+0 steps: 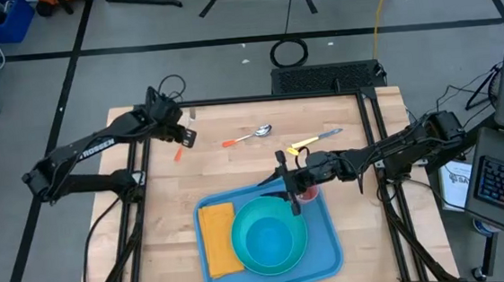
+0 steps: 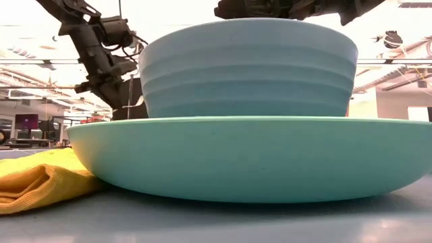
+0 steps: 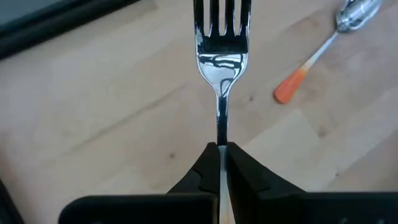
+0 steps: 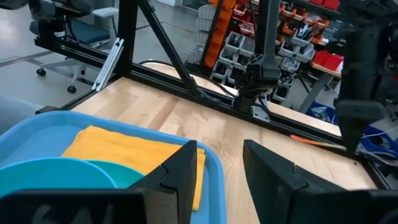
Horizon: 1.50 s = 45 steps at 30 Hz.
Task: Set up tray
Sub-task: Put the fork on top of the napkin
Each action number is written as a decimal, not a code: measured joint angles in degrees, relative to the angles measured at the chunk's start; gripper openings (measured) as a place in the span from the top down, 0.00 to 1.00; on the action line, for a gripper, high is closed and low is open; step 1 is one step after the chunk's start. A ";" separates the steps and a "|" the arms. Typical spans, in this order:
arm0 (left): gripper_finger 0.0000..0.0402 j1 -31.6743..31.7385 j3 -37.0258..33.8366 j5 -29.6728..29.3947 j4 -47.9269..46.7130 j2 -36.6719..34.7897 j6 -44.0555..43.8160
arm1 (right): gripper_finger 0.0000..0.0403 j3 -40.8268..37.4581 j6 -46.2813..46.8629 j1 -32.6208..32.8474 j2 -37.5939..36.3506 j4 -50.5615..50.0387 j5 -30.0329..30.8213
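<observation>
Tray [image 1: 328,252] sits at your table's near edge, carrying the napkin [image 1: 219,240] and plate [image 1: 269,239]. Your right gripper [image 1: 291,185] hovers over its far rim, fingers parted, grasping nothing. Your left gripper [image 1: 185,137], well apart, is clenched on 1 fork [image 3: 221,56].

blue rimmed tray [image 1: 329,259] lies flat at the table's near edge
</observation>
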 joint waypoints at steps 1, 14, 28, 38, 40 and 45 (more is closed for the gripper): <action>0.98 -0.62 0.00 -0.15 -1.11 -0.47 -1.23 | 0.69 0.00 0.36 0.00 0.00 0.00 -0.01; 0.98 -17.57 0.00 -4.38 -4.71 -2.42 -18.57 | 0.69 0.00 2.49 2.39 0.00 0.00 -0.01; 0.98 -41.58 0.00 -16.58 -4.73 -2.14 -44.77 | 0.69 0.00 2.51 6.80 0.00 -1.23 0.08; 0.98 -64.15 0.00 -24.30 -3.59 6.79 -72.26 | 0.69 0.03 5.78 11.38 -2.65 -4.30 0.48; 0.98 -67.88 0.00 -25.27 -1.56 9.76 -77.32 | 0.69 0.02 6.36 12.15 -3.93 -5.52 0.50; 0.98 -74.64 0.00 -28.09 7.29 16.97 -86.09 | 0.69 0.03 7.02 14.05 -7.44 -9.05 0.78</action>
